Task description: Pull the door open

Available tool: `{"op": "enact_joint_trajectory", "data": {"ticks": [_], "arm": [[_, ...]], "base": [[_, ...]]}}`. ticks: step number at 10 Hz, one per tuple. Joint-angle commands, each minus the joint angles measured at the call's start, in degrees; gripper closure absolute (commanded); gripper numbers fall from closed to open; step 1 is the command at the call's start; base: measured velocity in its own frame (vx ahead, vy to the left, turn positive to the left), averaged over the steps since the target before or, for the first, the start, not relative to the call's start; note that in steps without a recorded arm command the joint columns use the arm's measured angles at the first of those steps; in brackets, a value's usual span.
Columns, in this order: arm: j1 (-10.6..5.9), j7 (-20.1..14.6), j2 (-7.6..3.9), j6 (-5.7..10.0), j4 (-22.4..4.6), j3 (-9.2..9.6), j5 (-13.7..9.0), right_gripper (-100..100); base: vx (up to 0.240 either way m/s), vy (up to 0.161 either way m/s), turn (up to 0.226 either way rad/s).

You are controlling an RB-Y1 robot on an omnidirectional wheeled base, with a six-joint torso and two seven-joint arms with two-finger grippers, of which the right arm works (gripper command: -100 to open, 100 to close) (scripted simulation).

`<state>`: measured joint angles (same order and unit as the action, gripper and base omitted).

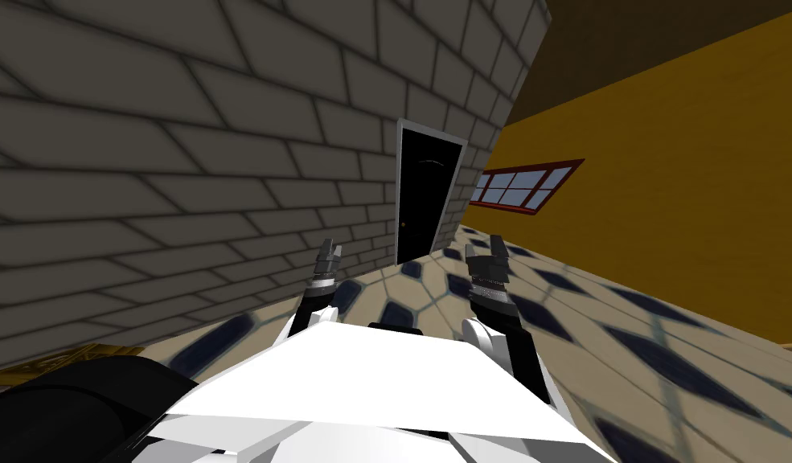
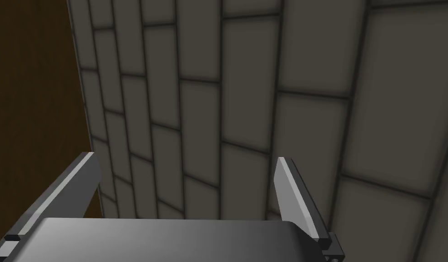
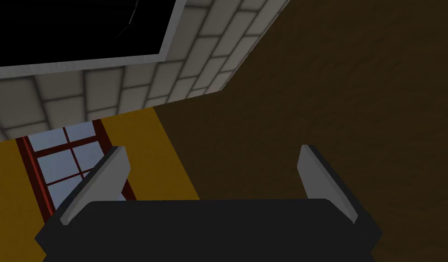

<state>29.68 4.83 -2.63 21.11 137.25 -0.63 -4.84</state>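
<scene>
Left hand (image 1: 330,249) and right hand (image 1: 483,247), lower centre, both hold fingers apart; black door (image 1: 422,197) stands mid-frame, well apart from them.

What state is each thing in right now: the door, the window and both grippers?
Door: shut, well ahead of both grippers, untouched.
Left gripper: open, empty, facing the brick wall.
Right gripper: open, empty.
Window: looks shut.

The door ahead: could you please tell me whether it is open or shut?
Shut: the door fills its grey frame in the brick wall, no gap showing.
</scene>
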Motion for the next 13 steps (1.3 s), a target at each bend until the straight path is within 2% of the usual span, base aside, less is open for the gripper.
{"op": "enact_joint_trajectory", "data": {"ticks": [1,6,7,13], "arm": [[-1.12,-1.66,-0.65,0.25,-1.67,1.10,-1.34,-100],[-4.69,-6.94,-2.64,1.04,-6.96,4.59,-5.62,-100],[-6.09,-8.99,-3.40,1.34,-9.03,5.94,-7.28,-100],[-11.02,-16.28,-6.07,2.43,-16.34,10.76,-13.18,-100]], "base": [[0.031,0.015,0.018],[0.100,-0.014,0.028],[0.105,0.008,0.027],[0.089,-0.008,0.030]]}}
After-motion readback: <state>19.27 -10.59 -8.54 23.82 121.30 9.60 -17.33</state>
